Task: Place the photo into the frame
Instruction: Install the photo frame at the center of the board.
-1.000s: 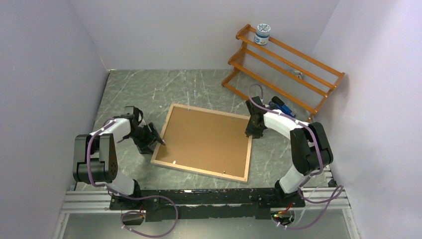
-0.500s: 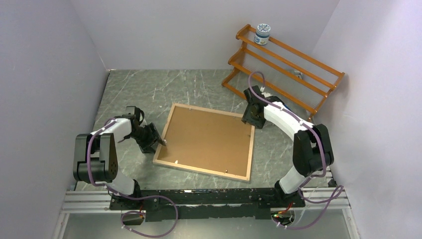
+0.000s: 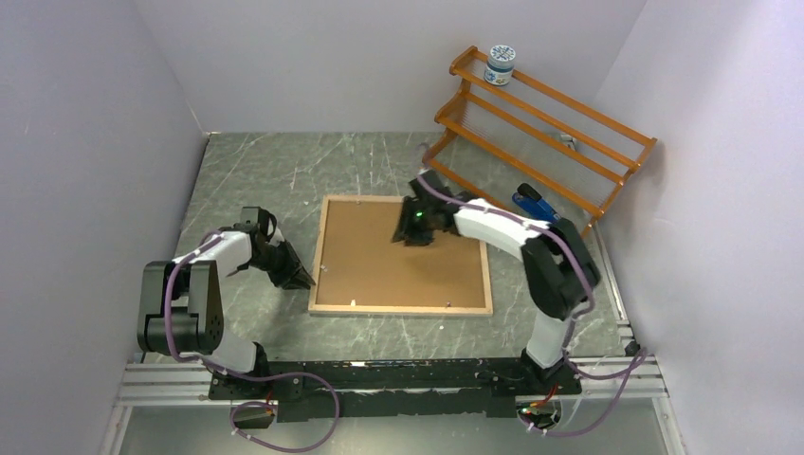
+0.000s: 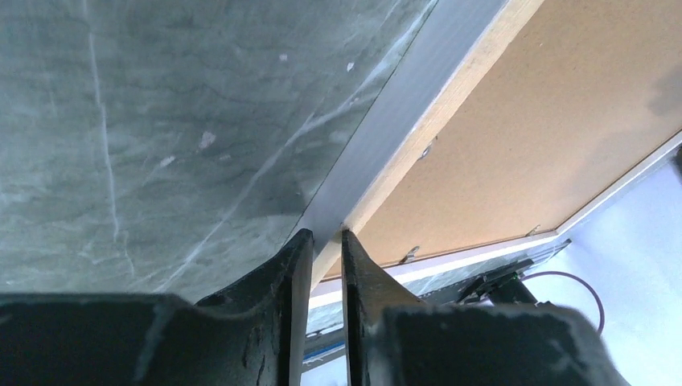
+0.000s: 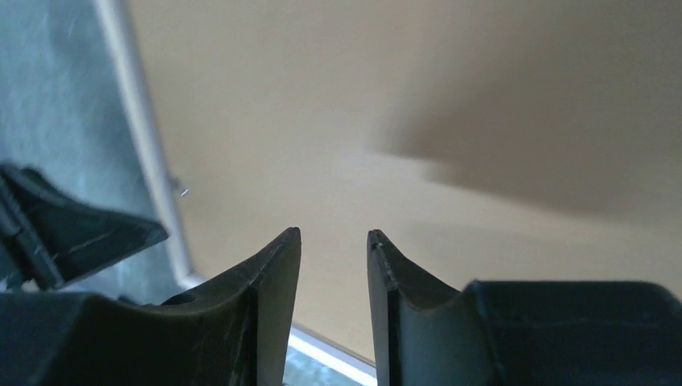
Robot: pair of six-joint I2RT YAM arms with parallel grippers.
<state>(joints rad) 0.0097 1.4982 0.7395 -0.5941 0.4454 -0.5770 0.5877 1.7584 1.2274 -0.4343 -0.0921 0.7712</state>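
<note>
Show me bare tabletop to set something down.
Widest: the grey marble tabletop between the back wall and the face-down wooden picture frame. A narrower strip lies between the frame and the black base rail. Crowded on the right: orange wooden rack, blue tool, right arm.

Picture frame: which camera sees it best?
The top camera: the whole frame lies back-up there. The left wrist camera catches parts of three edges; the right wrist camera sees mostly its brown backing panel.
</note>
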